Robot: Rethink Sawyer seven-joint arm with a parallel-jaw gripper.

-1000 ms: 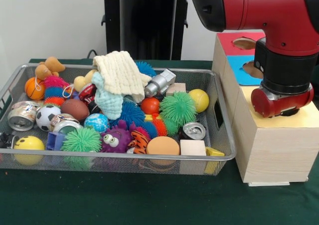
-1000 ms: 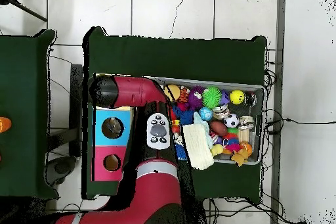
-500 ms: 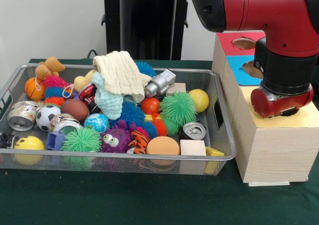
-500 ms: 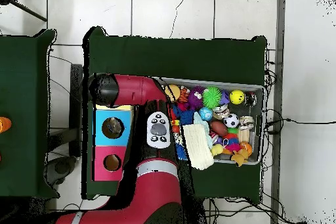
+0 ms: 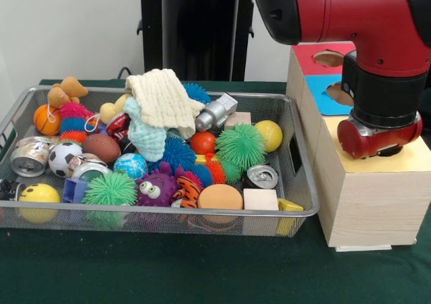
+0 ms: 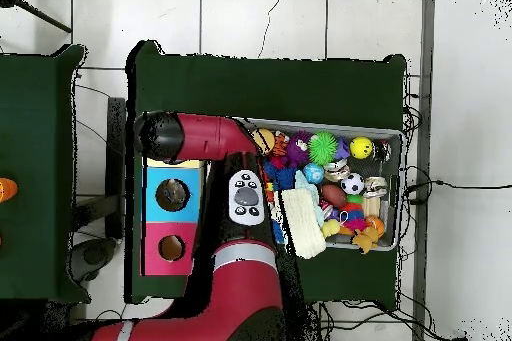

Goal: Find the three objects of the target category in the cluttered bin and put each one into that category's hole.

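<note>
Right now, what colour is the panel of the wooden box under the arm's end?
Pale yellow: the panel tops the wooden box, clearest in the front view.

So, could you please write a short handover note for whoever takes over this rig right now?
Gripper: hidden behind the arm's wrist, which sits over the yellow panel of the wooden box; open or shut cannot be told.
Things: the mesh bin is full of clutter: cream cloth, spiky green ball, yellow ball, cans, wooden block, soccer ball.
Holes: the red and blue panels each show one.
Done: nothing the pictures confirm.
Left: find the target items in the bin and drop them in.
</note>
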